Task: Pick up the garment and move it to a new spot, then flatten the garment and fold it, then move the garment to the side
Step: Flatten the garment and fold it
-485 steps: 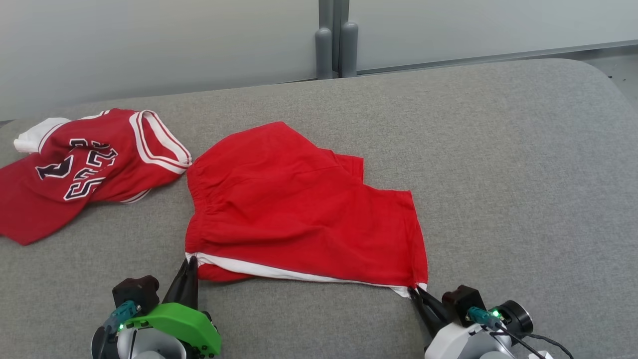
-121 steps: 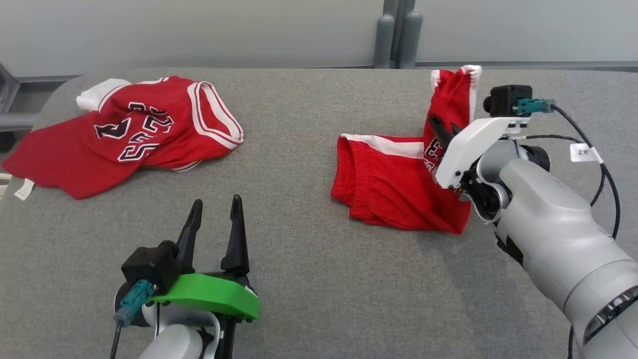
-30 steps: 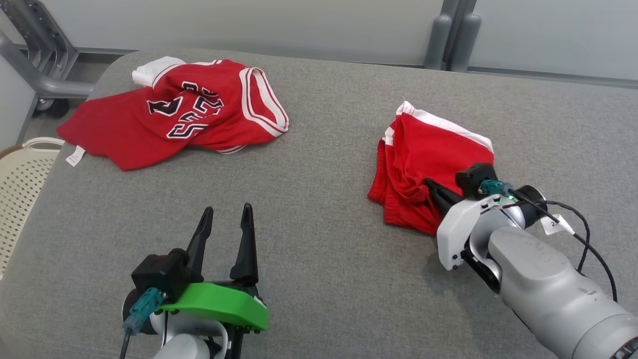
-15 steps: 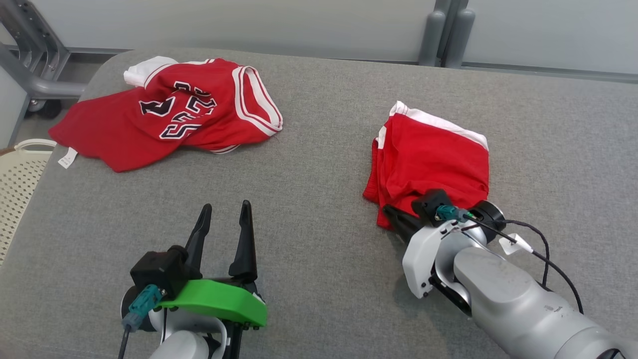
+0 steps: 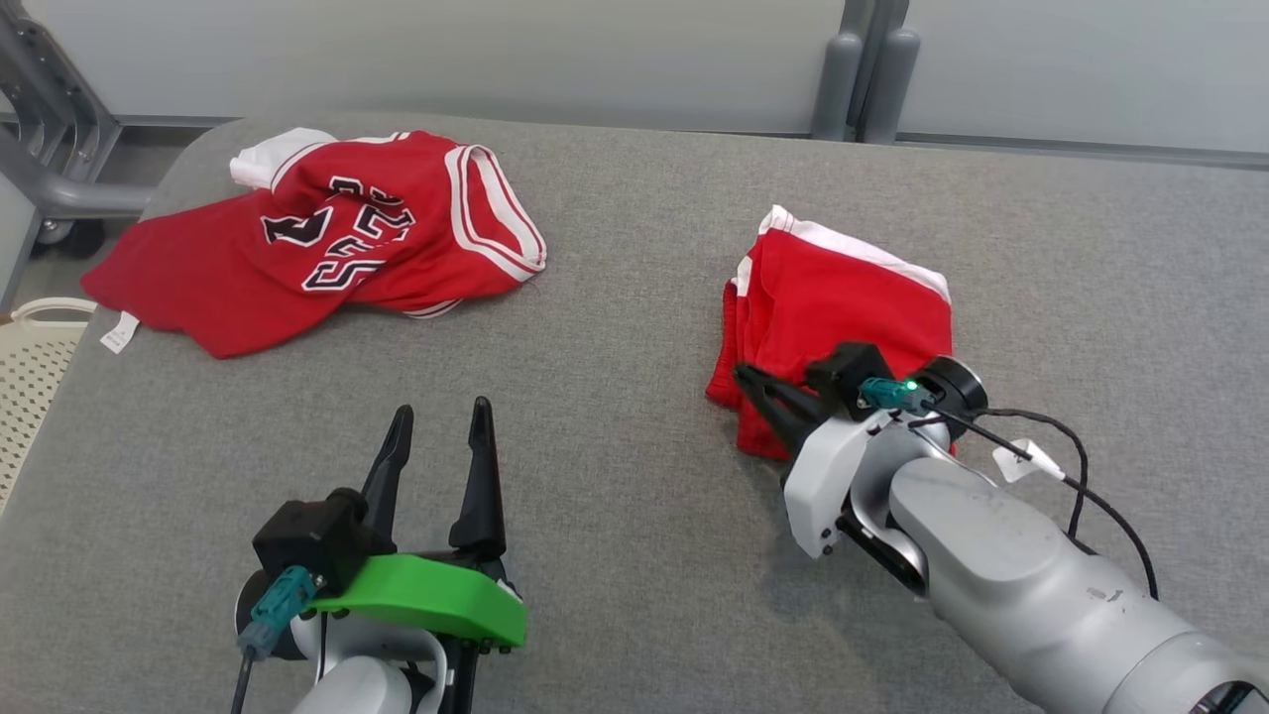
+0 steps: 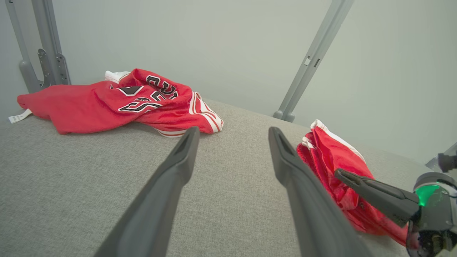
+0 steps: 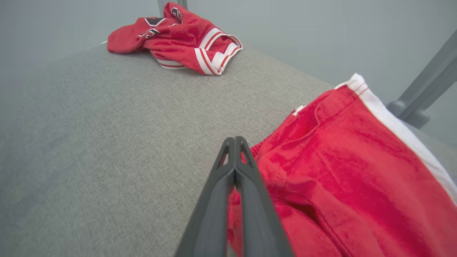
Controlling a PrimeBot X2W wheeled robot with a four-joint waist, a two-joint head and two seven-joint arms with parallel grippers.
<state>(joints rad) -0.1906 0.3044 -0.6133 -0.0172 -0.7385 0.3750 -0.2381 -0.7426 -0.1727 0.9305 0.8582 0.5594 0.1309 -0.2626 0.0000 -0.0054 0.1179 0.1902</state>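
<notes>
Folded red shorts [image 5: 843,297] lie at 1 o'clock on the grey surface [image 5: 615,297], their bulk toward 2 o'clock from the right gripper [image 5: 742,374], whose jaws are pressed together at the cloth's 8 o'clock edge. The left gripper [image 5: 441,409], jaws apart and empty, sits well apart at 7 o'clock

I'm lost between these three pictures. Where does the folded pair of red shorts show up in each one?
Head view: the shorts lie right of centre.
Left wrist view: the shorts sit in the lower right, mostly below the middle.
Right wrist view: the shorts loom large across the lower right.
Shared landmark: the red numbered jersey, toward the upper left in all three.
</notes>
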